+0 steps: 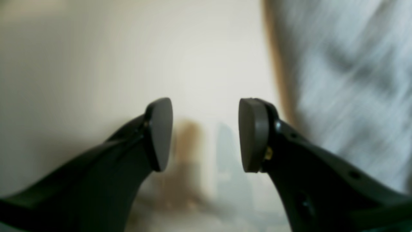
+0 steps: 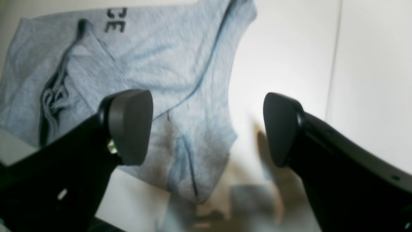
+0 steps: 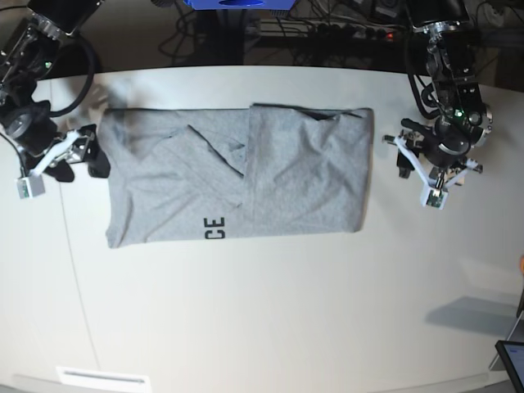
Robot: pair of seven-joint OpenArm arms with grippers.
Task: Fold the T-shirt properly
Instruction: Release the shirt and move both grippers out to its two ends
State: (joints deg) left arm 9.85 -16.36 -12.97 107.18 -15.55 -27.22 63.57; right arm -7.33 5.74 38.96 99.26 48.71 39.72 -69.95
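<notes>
The grey T-shirt [image 3: 237,176] lies flat on the white table [image 3: 270,311], partly folded, with one flap laid over its middle and black letters "CE" [image 3: 214,228] near its front edge. In the base view my right gripper [image 3: 88,157] sits at the shirt's left edge. The right wrist view shows the right gripper [image 2: 206,129] open and empty above a rumpled corner of the T-shirt [image 2: 154,64]. My left gripper [image 3: 413,160] hovers just off the shirt's right edge. Up close, the left gripper [image 1: 206,135] is open and holds nothing, with blurred T-shirt [image 1: 354,80] cloth to its right.
Cables and a power strip [image 3: 327,33] run behind the table's far edge, beside a blue object [image 3: 237,3]. A dark device [image 3: 512,360] pokes in at the front right corner. A white label [image 3: 102,378] sits at the front left edge.
</notes>
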